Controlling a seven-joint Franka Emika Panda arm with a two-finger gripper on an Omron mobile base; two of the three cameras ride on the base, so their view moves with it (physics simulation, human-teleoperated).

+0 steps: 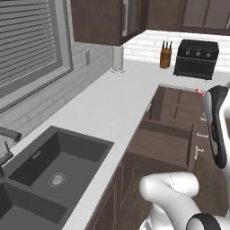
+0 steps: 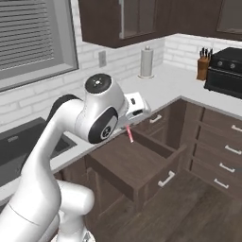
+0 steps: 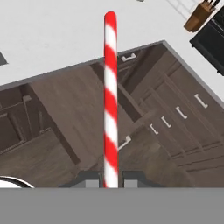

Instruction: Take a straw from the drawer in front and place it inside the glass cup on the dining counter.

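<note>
The arm is carrying the straw [image 3: 110, 96] up above the open drawer [image 2: 134, 163], so the pick looks done. The gripper [image 3: 110, 180] is pinching one end of the straw, jaws nearly closed on it. Next it is likely turning toward the dining counter to find the glass cup.
</note>
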